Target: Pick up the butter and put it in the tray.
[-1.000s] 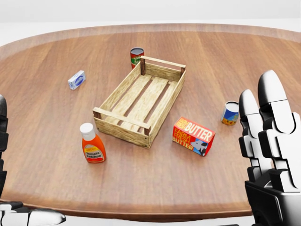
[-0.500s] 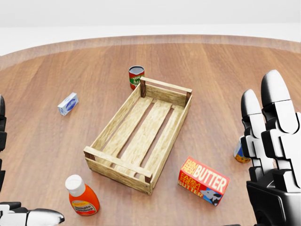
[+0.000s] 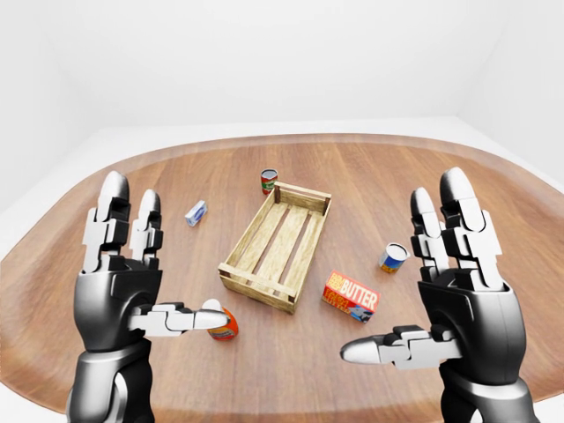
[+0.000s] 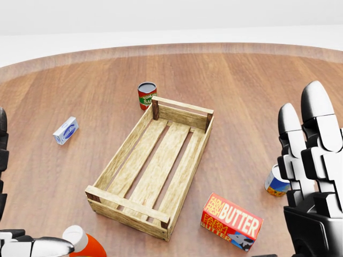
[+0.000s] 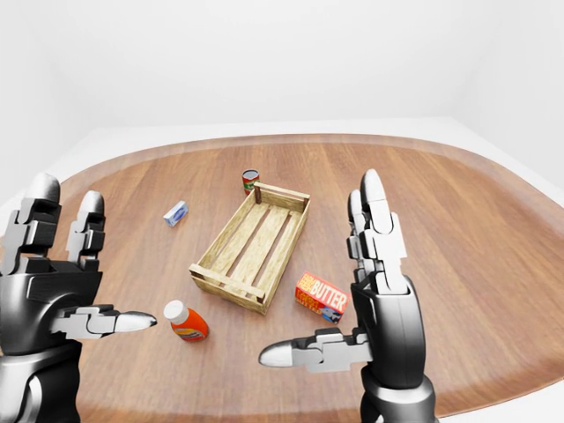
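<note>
Butter (image 4: 231,222) lies flat on table, just right of tray (image 4: 153,169) near corner. Right hand (image 3: 465,291) and left hand (image 3: 123,278) both splayed, empty. Risk: low reach shoves box against tray wall; blue can (image 3: 394,257) near tray's right.

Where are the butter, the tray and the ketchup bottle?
butter (image 4: 231,221): head view, on the printed top face.
tray (image 4: 182,112): head view, on its far end wall.
ketchup bottle (image 5: 186,322): right-eye view, on its orange body.

Two cans (image 3: 269,181) (image 3: 394,257), one crate (image 4: 153,168), one butter box (image 4: 231,222), one ketchup bottle (image 5: 186,322), one small carton (image 4: 66,130), two hands (image 3: 119,282) (image 3: 458,291)
</note>
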Tool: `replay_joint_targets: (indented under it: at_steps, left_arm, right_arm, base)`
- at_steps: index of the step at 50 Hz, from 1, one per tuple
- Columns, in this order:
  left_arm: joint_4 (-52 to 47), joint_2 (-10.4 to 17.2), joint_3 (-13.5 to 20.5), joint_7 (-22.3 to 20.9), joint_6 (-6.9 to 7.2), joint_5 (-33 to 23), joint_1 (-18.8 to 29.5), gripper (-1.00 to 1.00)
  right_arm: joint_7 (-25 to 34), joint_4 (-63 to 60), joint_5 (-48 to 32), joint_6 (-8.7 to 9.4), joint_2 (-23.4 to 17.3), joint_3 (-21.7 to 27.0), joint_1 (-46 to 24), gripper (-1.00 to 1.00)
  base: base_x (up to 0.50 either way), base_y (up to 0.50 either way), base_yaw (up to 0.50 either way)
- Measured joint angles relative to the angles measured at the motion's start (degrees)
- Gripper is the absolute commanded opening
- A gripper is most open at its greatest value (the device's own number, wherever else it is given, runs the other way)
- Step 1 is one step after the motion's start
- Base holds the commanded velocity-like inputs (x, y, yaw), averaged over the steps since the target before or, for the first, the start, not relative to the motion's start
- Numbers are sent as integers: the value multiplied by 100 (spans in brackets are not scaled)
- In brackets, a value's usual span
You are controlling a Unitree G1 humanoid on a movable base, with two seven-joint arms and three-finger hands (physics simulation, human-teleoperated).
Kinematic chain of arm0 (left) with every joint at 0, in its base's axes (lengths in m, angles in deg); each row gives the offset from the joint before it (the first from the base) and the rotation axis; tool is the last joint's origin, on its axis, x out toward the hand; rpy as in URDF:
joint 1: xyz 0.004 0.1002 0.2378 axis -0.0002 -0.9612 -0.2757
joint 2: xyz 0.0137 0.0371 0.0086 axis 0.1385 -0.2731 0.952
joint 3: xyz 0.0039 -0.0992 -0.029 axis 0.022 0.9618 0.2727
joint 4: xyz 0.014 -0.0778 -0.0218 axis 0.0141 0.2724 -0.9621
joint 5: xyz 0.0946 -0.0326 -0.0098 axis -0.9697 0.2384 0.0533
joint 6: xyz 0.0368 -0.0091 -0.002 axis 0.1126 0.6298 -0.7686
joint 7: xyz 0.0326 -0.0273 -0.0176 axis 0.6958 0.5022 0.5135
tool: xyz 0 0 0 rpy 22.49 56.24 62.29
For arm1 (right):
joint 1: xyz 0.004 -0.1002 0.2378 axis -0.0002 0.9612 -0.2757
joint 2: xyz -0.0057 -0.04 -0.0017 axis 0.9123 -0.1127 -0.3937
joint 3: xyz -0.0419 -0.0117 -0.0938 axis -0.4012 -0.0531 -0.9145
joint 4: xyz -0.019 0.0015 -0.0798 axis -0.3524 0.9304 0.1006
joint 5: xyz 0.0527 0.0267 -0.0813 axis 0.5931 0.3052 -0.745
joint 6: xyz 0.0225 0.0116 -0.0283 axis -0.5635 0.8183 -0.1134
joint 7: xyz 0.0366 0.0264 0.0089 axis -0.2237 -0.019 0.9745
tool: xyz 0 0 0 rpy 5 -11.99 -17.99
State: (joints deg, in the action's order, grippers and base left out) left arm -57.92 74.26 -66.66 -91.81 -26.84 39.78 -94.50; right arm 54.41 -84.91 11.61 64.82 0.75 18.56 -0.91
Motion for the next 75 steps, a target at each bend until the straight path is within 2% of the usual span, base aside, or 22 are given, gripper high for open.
replay_joint_targets:
  at_steps: [9, 15, 23, 32, 38, 45, 50, 56, 75]
  left_arm:
    - [29, 7, -10, 11, 0, -11, 17, 100]
    - [67, 13, -28, 29, 0, -47, 28, 100]
    - [144, 50, 15, 76, 0, -35, 125, 100]
    - [213, 74, -9, 116, 0, -37, 165, 100]
    - [255, 87, -23, 138, 0, -47, 189, 100]
    - [336, 97, -58, 158, 0, -78, 215, 100]
    - [348, 112, -46, 176, 0, -62, 240, 100]
    - [365, 124, -40, 188, 0, -56, 261, 100]
    - [416, 148, -20, 207, 0, -47, 307, 100]
  right_arm:
    - [48, 44, 68, 0, 69, 168, 82, 100]
    - [254, 211, 34, 0, 143, 486, 420, 100]
    - [868, 382, -232, 0, 382, 982, 860, 100]
    - [1709, 469, -984, 0, 644, 1562, 739, 100]
    - [2283, 481, -1667, 0, 683, 1820, 406, 100]
    - [2735, 698, -2392, 0, 580, 1891, -120, 100]
    - [2785, 1901, -2847, 0, 243, 1789, -927, 100]
    - [2791, 2905, -3118, 0, -14, 1709, -1522, 100]
    - [2564, 4686, -3210, 0, -446, 1662, -2434, 100]
  base:
    - [15, -1, 0]
    - [0, 0, 0]
    - [0, 0, 0]
    - [0, 0, 0]
    - [0, 0, 0]
    - [0, 0, 0]
    - [0, 0, 0]
    - [0, 0, 0]
    - [0, 0, 0]
